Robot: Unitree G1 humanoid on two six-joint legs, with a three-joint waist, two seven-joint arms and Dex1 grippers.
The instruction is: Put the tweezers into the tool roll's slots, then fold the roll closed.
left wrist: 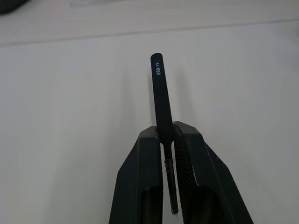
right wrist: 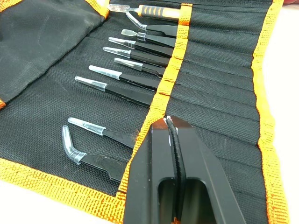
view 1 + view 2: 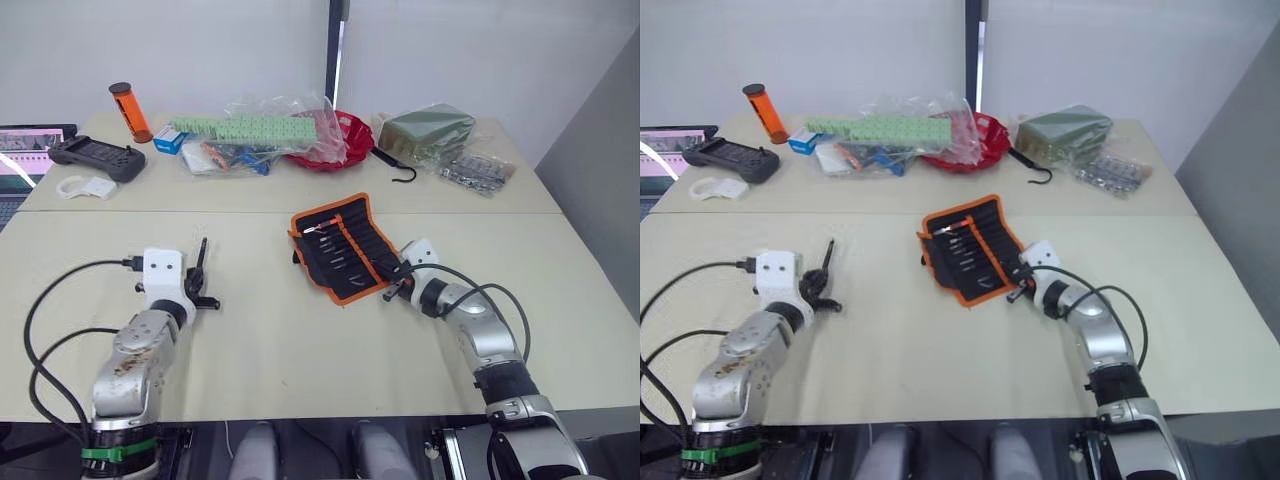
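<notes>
Gripping one tweezer (image 1: 160,93), left hand (image 1: 168,140) sits well apart from tool roll (image 3: 342,245).

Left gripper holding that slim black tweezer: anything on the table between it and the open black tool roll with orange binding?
No: the head views show bare beige tabletop between the left gripper, its tweezer and the tool roll.

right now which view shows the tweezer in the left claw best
The left wrist view: the tweezer runs up between the shut fingers of the left claw, its white lettering visible. The two eye views show it as a thin dark stick rising from that claw above the table.
</notes>
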